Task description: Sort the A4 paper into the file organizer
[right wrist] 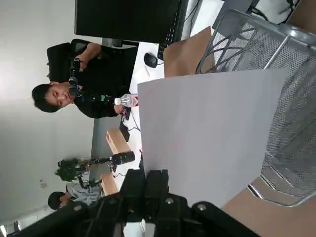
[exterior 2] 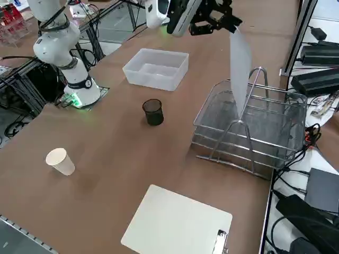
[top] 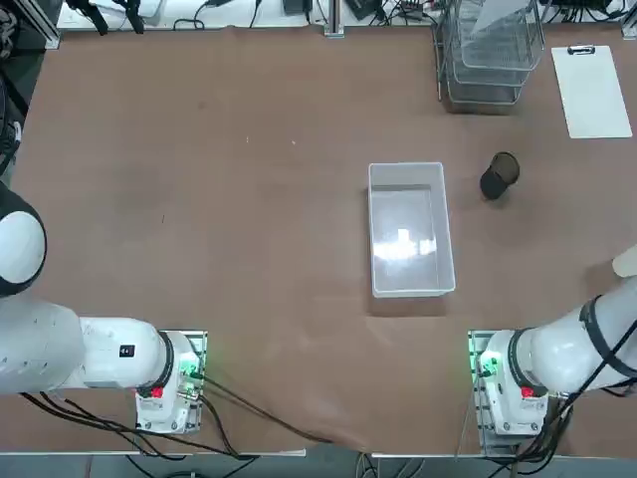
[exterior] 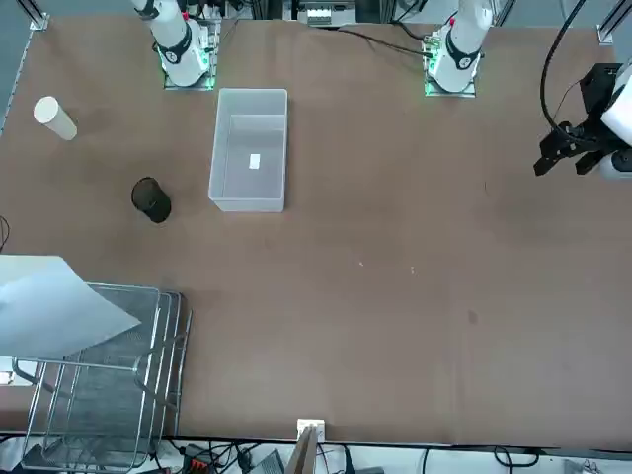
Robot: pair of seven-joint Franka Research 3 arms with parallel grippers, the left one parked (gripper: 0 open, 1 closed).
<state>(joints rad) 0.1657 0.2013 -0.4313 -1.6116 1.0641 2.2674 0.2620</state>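
The right gripper [exterior 2: 216, 20], fingers clamped on the A4 paper [exterior 2: 239, 66], hangs it edge-down (long axis vertical) over the file organizer's [exterior 2: 249, 132] top tier.

The right pincer [exterior 2: 229, 25] pinches the A4 paper [exterior 2: 239, 66], which hangs on edge over the file organizer [exterior 2: 249, 127].

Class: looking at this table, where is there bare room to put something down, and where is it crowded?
Free: the wide brown stretch beside the bin on the parked arm's side. Crowded: the far corner, where the organizer, black cup and clipboard stand close, with the right claw shut on the paper above the organizer.
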